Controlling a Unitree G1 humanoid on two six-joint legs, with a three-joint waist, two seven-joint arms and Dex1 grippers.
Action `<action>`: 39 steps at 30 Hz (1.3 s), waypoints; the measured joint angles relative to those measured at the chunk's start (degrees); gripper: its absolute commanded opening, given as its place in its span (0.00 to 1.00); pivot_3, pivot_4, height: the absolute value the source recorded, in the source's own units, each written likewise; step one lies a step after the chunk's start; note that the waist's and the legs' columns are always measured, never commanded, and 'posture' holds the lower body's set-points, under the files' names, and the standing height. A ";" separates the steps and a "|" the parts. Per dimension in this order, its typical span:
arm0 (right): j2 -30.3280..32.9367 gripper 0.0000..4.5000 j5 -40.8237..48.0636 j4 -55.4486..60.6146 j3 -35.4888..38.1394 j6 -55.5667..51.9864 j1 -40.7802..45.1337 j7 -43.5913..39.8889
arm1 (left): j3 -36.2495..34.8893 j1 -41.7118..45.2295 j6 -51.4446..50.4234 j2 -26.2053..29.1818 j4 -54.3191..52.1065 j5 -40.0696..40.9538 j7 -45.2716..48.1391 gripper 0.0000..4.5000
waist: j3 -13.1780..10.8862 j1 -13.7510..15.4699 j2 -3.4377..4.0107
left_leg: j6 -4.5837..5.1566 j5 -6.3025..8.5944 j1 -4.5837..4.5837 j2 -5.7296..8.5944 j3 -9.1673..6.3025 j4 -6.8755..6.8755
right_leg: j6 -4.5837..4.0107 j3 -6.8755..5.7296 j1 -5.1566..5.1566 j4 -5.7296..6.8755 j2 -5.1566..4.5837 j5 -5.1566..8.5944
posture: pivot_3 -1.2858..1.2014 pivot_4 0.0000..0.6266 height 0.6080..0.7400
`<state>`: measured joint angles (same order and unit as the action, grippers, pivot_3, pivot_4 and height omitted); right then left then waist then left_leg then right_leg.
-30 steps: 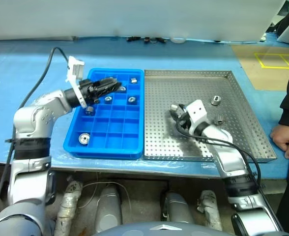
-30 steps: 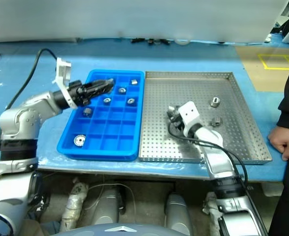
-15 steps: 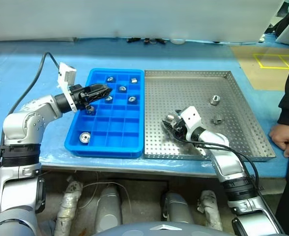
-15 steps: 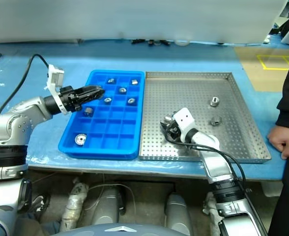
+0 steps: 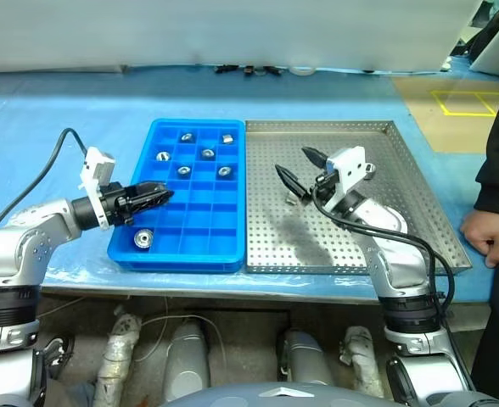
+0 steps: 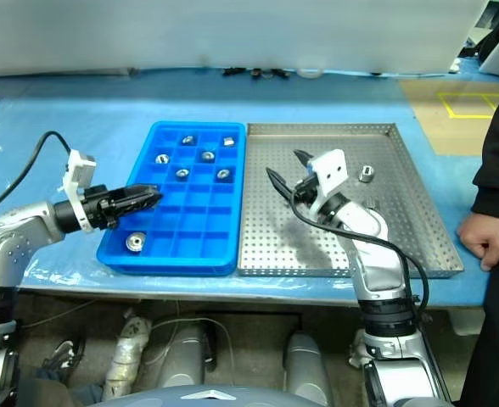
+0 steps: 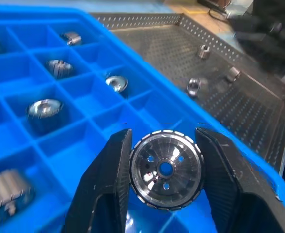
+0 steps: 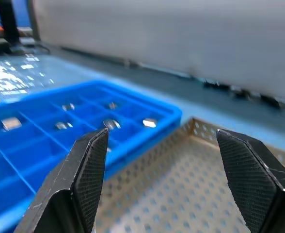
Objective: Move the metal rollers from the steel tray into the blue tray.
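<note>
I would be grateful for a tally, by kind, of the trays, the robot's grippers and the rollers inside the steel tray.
Trays: 2, the blue tray and the steel tray
Grippers: 2, the left gripper and the right gripper
Metal rollers inside the steel tray: 3
Total: 7

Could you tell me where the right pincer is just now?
The right pincer hangs open over the steel tray, near its edge beside the blue tray.

Blue tray [image 5: 232, 246]: near rows of compartments mostly free, far rows occupied by metal rollers [image 5: 207, 153]; steel tray [image 5: 419, 246]: near half of perforated floor open, rollers in its far half; person's hand [image 5: 482, 237] rests beside its right rim.
</note>
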<state>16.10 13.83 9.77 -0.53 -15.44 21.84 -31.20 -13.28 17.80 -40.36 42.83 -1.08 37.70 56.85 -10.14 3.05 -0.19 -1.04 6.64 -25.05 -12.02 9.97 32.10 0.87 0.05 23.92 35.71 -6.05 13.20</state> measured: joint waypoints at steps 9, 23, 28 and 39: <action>-1.25 0.83 -0.08 -2.65 -4.07 -1.28 2.09 -1.90 | 0.29 -11.72 9.42 -2.86 -4.91 -6.31 -2.67 0.38 | 0.02 1.06 0.02 | 0.00 0.00 0.05 0.01 -0.01 -0.11 | 0.00 0.01 0.00 -0.03 -0.01 0.00 | 0.54 0.24 1.00; -0.74 0.83 -0.43 -1.62 -5.70 -2.66 -0.20 -1.21 | 3.76 -2.26 8.36 -9.19 0.12 -7.45 -9.57 0.38 | 0.03 2.38 0.00 | -0.16 -0.10 0.04 0.03 -0.01 -0.11 | 0.02 0.03 0.00 0.04 -0.01 -0.01 | 0.51 0.24 1.00; -0.44 0.83 -1.21 -0.66 -5.69 -2.82 -1.50 0.09 | 5.45 1.54 8.96 -9.26 5.34 -9.40 -9.33 0.38 | 0.04 1.96 0.01 | -0.28 -0.17 0.03 0.04 -0.01 -0.08 | 0.02 0.04 0.04 0.01 0.01 -0.01 | 0.50 0.24 1.00; -0.50 0.83 -1.70 0.31 -5.66 -2.88 -2.77 2.13 | 9.04 0.75 8.98 -8.94 5.32 -11.18 -4.98 0.38 | 0.06 1.26 0.02 | -0.17 -0.10 0.06 0.02 -0.01 -0.05 | 0.02 0.04 0.00 0.09 0.00 -0.02 | 0.49 0.24 1.00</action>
<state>15.60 12.13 10.09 -6.20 -18.32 19.07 -29.08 -4.23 18.55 -31.39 33.90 4.23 26.53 51.87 -10.07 4.31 -0.18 -1.20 6.54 -24.99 -11.99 9.96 32.05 0.89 0.09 23.93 35.80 -6.06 13.19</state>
